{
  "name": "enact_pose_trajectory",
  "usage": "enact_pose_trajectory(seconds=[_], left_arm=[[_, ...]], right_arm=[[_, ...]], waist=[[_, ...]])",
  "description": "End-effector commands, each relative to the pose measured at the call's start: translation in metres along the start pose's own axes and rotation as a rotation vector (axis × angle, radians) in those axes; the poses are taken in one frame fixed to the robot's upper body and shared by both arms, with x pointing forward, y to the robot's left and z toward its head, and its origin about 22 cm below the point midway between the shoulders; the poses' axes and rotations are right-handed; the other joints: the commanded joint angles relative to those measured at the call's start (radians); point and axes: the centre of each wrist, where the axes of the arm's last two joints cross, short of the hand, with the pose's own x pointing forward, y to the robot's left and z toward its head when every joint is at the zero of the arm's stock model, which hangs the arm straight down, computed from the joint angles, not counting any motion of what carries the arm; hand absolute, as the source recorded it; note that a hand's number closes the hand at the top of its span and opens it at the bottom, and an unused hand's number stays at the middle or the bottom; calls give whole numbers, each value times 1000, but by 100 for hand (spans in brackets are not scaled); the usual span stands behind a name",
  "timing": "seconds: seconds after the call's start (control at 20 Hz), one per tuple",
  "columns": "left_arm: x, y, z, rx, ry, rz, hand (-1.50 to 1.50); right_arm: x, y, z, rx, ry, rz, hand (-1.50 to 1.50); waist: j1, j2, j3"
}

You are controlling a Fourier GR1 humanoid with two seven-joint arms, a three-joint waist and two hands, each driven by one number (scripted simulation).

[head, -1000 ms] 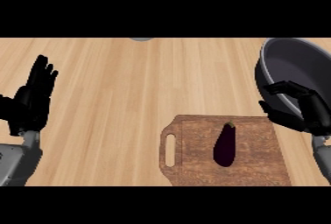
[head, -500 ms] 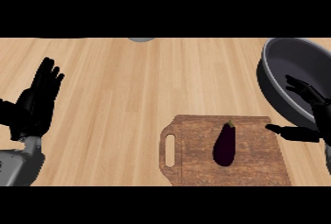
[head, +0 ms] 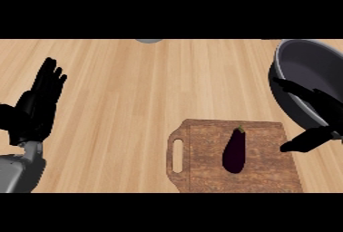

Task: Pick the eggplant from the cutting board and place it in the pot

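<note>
The eggplant (head: 234, 150) lies untouched on the cutting board (head: 261, 174), just left of the right hand (head: 313, 118). That hand has spread open and drawn closer, thumb over the board's edge, so the grasp looks imminent. The pot (head: 295, 59) waits beyond its fingers. The left hand (head: 35, 108) rests open far left.

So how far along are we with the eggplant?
Nothing is done yet: the eggplant lies on the board, ungrasped. The right hand is open beside the board's right edge, by the pot. Grasping, lifting and placing remain. The left hand rests open at left.
</note>
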Motion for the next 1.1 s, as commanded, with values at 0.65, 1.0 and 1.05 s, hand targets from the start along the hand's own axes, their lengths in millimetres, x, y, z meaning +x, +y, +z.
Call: enact_pose_trajectory(seconds=[0.65, 1.0, 1.05], left_arm=[[-12, 0, 13, 19, -4, 0, 0], [-5, -3, 14, -1, 8, 6, 0], [-11, -2, 2, 13, 5, 5, 0]], right_arm=[[87, 83, -30, 331, 209, 141, -150], [71, 96, -30, 350, 299, 220, -150], [61, 86, -27, 348, 312, 222, -150]], waist=[[-11, 1, 3], [-10, 1, 3], [-14, 2, 3]])
